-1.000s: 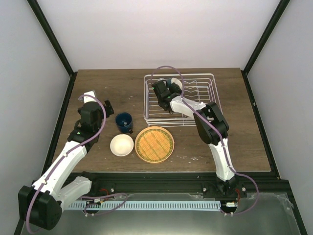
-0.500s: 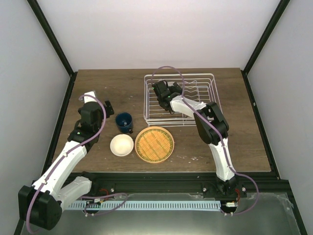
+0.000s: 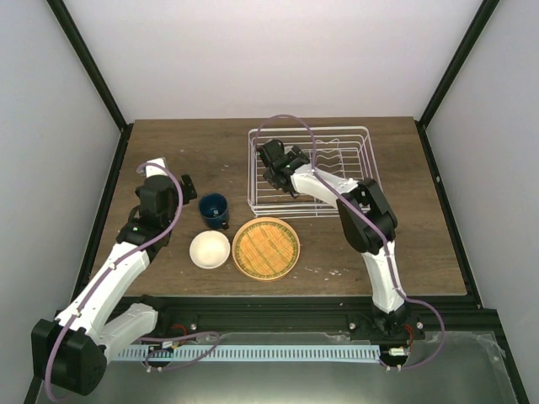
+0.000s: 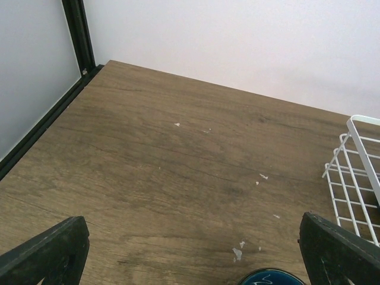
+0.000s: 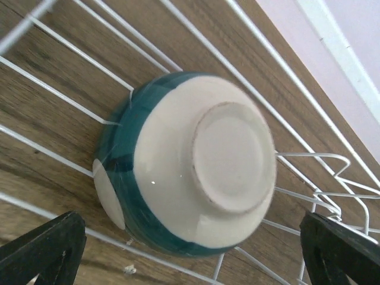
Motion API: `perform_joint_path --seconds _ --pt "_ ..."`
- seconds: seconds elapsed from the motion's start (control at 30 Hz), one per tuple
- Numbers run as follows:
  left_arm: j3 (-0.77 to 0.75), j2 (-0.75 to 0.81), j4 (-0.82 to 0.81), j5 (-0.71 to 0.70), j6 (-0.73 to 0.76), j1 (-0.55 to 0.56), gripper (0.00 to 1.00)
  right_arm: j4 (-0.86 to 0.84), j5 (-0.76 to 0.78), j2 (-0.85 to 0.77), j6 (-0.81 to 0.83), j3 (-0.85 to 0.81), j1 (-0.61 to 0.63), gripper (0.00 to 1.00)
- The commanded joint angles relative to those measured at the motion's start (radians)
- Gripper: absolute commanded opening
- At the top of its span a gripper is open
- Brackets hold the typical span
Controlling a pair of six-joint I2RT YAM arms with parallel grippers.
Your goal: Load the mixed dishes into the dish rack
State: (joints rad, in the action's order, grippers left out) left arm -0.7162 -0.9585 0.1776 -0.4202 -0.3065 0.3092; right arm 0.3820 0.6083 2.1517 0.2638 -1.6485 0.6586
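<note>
One small cream-white bowl (image 3: pixel 210 249) and the orange woven-pattern plate (image 3: pixel 266 247) sit on the table's near side. The dark blue cup (image 3: pixel 213 209) stands behind the bowl, and its rim shows at the bottom of the left wrist view (image 4: pixel 270 278). My left gripper (image 3: pixel 186 183) (image 4: pixel 193 237) is open and empty, just left of and behind the cup. The white wire dish rack (image 3: pixel 358 160) is at the back right. My right gripper (image 3: pixel 280 160) (image 5: pixel 190 237) is open inside its left part, above an upside-down cream bowl with a teal band (image 5: pixel 190 166) lying on the wires (image 5: pixel 71 89).
Upright plate prongs (image 3: pixel 333 156) stand in the rack's back right part. Black frame posts (image 3: pixel 114 160) edge the table on the left and right. The rack's back left corner shows in the left wrist view.
My right gripper has shifted slightly left inside the rack and now covers the teal-banded bowl in the top view. The left arm and the dishes on the table have not moved.
</note>
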Motion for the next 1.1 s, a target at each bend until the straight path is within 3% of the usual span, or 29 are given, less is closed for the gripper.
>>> perform_joint_path --seconds 0.0,0.3,0.6,0.87,1.07 --pt "-0.026 0.0 0.023 0.017 0.004 -0.001 0.98 0.042 -0.035 -0.093 -0.045 -0.001 0.029 1.0" --pt "-0.055 -0.049 0.177 0.025 -0.038 0.032 0.97 0.149 -0.117 -0.252 -0.247 0.048 0.032 1.0" --pt "-0.024 -0.1 0.328 0.026 -0.119 0.037 0.95 0.139 -0.26 -0.487 -0.489 0.268 0.032 1.0" --pt "-0.005 -0.142 0.499 0.02 -0.226 0.048 0.91 0.184 -0.254 -0.517 -0.555 0.258 0.032 1.0" --pt "0.01 -0.074 0.615 0.067 -0.296 0.078 0.86 0.175 -0.273 -0.531 -0.577 0.29 0.032 1.0"
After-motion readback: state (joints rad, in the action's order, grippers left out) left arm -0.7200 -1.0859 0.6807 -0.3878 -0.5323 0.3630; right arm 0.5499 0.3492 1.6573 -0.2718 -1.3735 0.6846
